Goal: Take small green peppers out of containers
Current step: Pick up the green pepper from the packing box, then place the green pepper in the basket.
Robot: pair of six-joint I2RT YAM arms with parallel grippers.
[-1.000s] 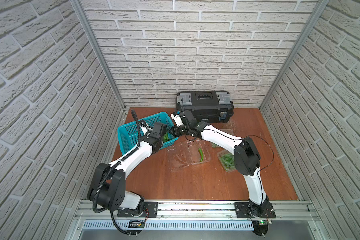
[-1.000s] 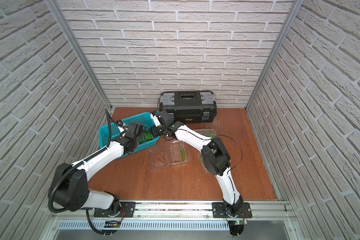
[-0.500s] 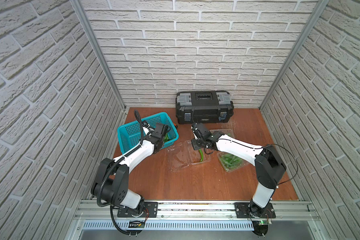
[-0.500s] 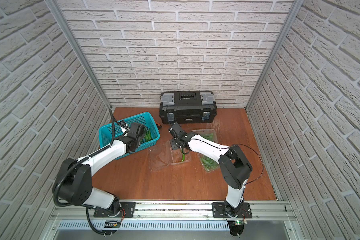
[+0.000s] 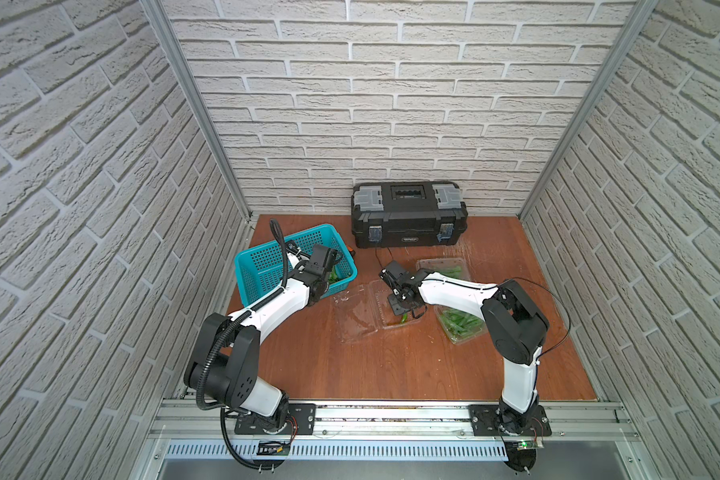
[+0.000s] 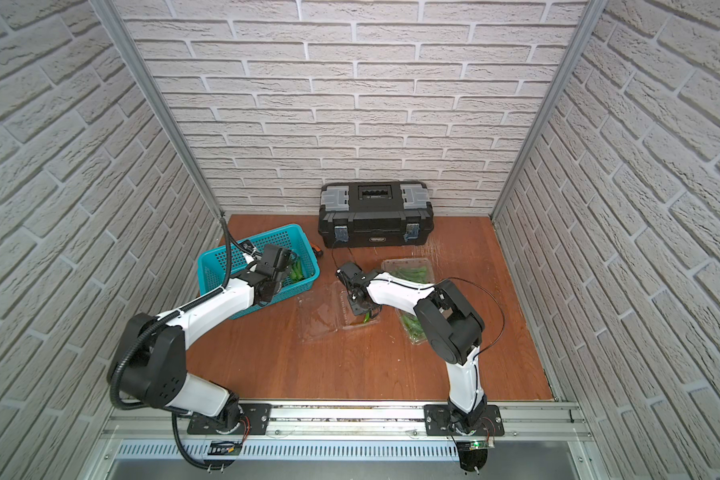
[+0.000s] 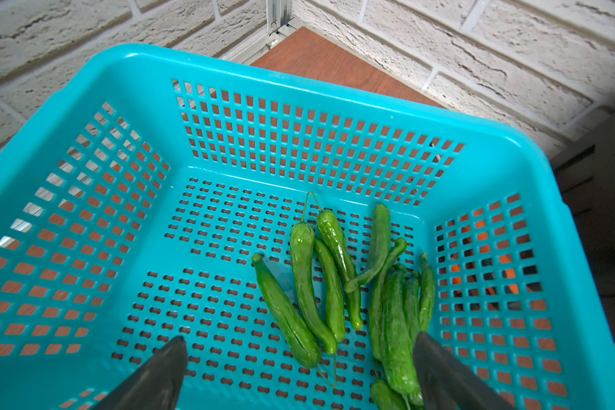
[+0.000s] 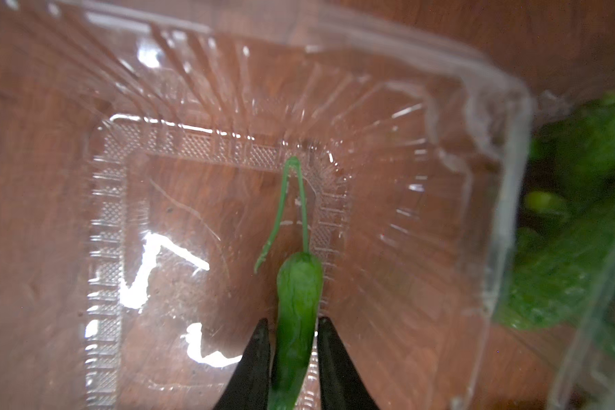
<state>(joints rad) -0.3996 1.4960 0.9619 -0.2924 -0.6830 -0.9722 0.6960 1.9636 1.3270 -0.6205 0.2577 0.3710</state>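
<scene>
Several small green peppers (image 7: 313, 284) lie in the teal basket (image 7: 299, 85), and my left gripper (image 7: 300, 340) hangs open just above them, holding nothing. In both top views it hovers over the basket's near right part (image 5: 332, 275). My right gripper (image 8: 293, 321) is part open around one pepper (image 8: 299, 284) low inside the open middle container (image 8: 476, 149), the pepper's thin stem pointing away. In a top view that gripper (image 5: 400, 305) is over this container (image 5: 381, 291). Two more containers hold peppers, one behind (image 5: 441, 268) and one to the right (image 5: 460, 326).
A black toolbox (image 5: 408, 216) stands against the back wall, close behind the basket (image 5: 242, 266) and the far container. The middle container's clear lid (image 5: 354, 316) lies flat on the wooden floor to its left. Brick walls close in on three sides.
My right gripper has swung from beside the basket's far right corner, back and down into the middle container. My left gripper has stayed open over the basket.
</scene>
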